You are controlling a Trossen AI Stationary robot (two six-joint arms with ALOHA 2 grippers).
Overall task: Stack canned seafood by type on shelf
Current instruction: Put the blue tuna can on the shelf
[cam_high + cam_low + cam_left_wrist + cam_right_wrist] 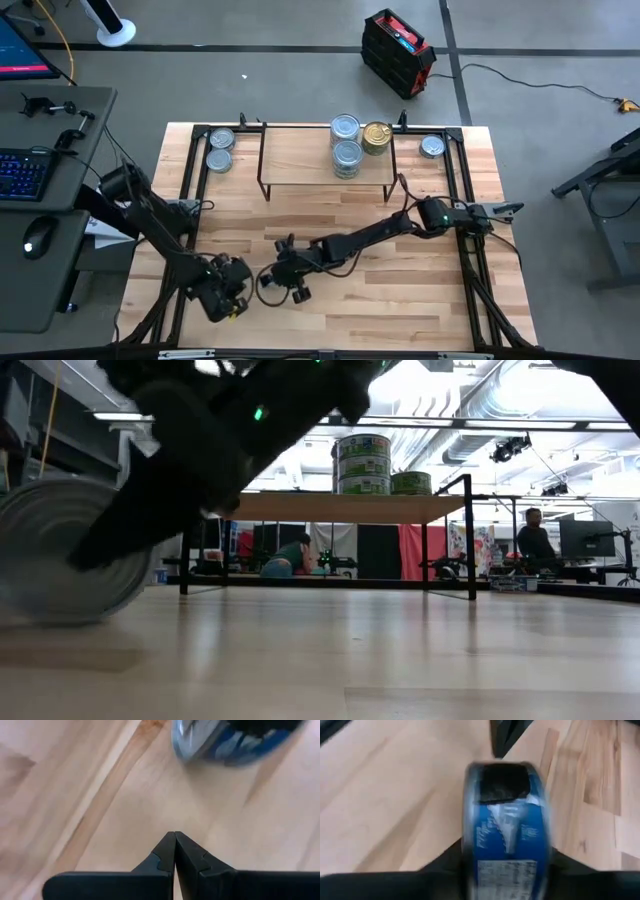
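Left to right: my left gripper [228, 300], fingers pressed together, moves low over the table's [400, 300] front left; just beside it my right gripper [283, 280] is clamped on a blue-sided tin [506, 840] standing on edge. Two tins [220, 150] lie left of the shelf [300, 150]; silver tins [346, 142] and a gold tin [376, 137] sit on it; one tin [432, 146] lies right of it

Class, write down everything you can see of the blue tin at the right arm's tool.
The blue tin is a small flat round can with a blue printed paper label around its side and a silvery metal lid. It stands on edge, not flat, between the fingers of the right tool, which closes on its two faces. It sits low over the bare wooden table, near the front and left of centre; whether it touches the wood cannot be told.
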